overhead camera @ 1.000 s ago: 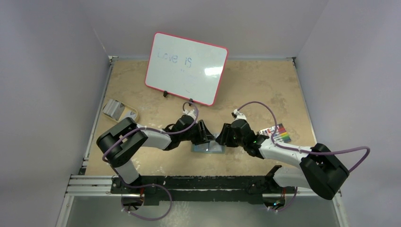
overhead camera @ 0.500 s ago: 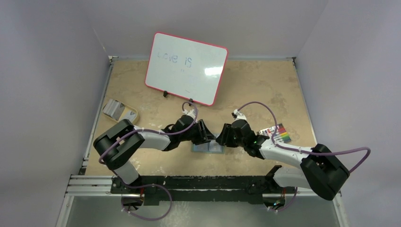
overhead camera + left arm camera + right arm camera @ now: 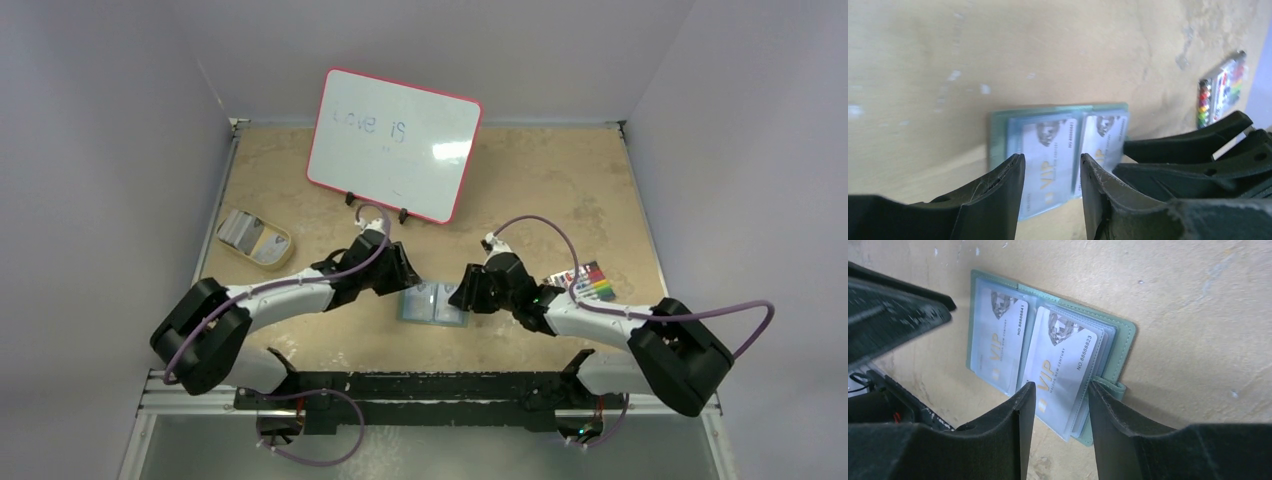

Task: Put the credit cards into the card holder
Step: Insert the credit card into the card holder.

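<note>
Right gripper [image 3: 1060, 390] and left gripper [image 3: 1050, 161] both hang low over the table [image 3: 540, 190]. Each has its jaws apart, the left with nothing between them. The card holder [image 3: 1124, 337] lies opened flat on the table between the two arms, and in the top view its long axis runs from left to right.

From the left gripper the holder lies toward the right and a little toward the arm bases, right by its fingertips. The right gripper is the nearer one. In its wrist view the fingertips stand on both sides of the near end of the right-hand card, but I cannot tell whether they touch it.

Two credit cards [image 3: 998, 345] sit side by side in the clear pockets, with their long axes crossing that of the holder. The small closing tab [image 3: 1108, 385] sticks out at the holder's right edge, just beside one right finger. I judge that any fold must turn about the middle spine, so the right arm is better placed for it.
</note>
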You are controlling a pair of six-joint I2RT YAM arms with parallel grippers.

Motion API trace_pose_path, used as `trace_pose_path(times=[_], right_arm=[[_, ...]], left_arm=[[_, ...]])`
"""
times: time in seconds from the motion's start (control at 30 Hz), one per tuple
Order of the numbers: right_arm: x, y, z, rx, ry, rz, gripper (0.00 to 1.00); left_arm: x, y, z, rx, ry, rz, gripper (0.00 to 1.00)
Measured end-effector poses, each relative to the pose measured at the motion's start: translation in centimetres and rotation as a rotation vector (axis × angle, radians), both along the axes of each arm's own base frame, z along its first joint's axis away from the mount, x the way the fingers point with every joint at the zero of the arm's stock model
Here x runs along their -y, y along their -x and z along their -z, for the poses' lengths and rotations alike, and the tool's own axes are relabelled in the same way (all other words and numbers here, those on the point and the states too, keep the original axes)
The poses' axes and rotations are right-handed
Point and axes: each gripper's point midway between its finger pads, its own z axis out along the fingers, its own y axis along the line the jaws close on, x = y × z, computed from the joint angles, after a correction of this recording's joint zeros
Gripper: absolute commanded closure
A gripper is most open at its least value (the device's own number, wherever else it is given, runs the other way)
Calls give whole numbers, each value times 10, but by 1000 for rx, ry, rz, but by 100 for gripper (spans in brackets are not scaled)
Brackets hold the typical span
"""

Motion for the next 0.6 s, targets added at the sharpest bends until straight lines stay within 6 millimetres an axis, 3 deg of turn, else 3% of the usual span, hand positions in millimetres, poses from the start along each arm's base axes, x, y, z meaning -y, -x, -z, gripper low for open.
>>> trace_pose_path(times=[0.17, 0.33, 0.47, 0.6], right_arm=[[-15, 5, -1, -10, -29, -58, 56], [-39, 6, -3, -23, -40, -134, 56], [-61, 11, -9, -14, -47, -206, 55], [-76, 14, -21, 34, -49, -290, 52]], left_arm=[[-48, -9, -5, 14, -64, -81, 55], [-91, -6, 7, -29, -124, -154, 55], [-107, 0, 14, -66, -135, -172, 55], [-109, 6, 19, -98, -115, -164, 55]])
